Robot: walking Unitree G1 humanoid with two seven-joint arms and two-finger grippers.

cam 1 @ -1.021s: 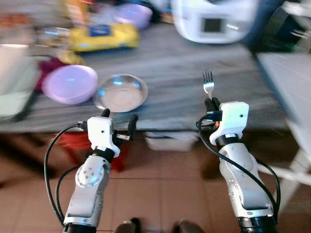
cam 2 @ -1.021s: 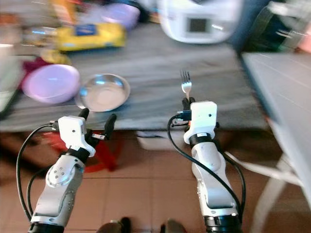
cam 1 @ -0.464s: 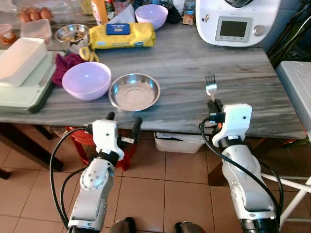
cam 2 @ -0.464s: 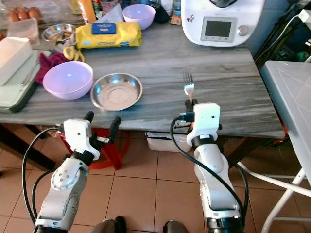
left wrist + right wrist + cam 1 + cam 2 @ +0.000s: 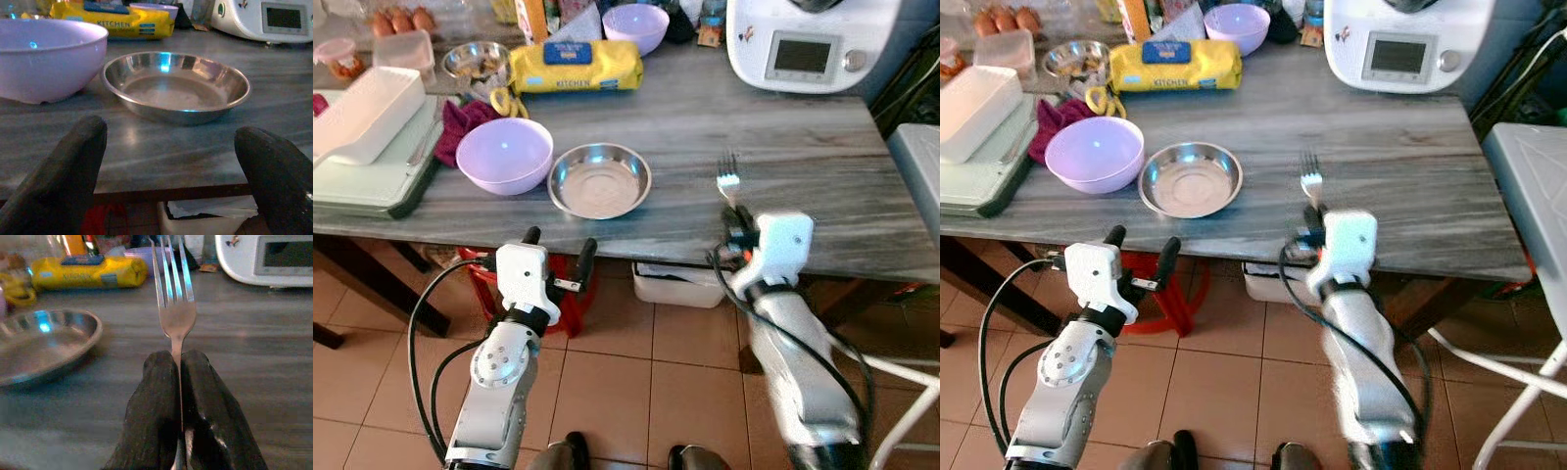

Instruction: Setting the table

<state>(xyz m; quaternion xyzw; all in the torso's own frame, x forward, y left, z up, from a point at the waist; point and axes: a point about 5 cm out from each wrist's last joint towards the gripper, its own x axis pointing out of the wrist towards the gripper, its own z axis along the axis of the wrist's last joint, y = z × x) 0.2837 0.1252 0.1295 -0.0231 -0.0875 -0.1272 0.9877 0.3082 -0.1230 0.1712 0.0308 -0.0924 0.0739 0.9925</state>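
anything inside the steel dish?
Nothing: the steel dish is bare in the left wrist view, with only reflections. Its near inner wall is hidden by the rim. The right gripper holds the fork to its right.

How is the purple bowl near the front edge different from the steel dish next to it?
The purple bowl is matte lilac, while the steel dish is shiny, reflective metal. The purple bowl is deep with tall rounded walls; the steel dish is shallow with a flat bottom. Both are round, upright, empty and sit side by side on the grey table.

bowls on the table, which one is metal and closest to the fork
The shallow steel bowl, right of the near purple bowl; the other purple bowl sits far back. The fork is right of it.
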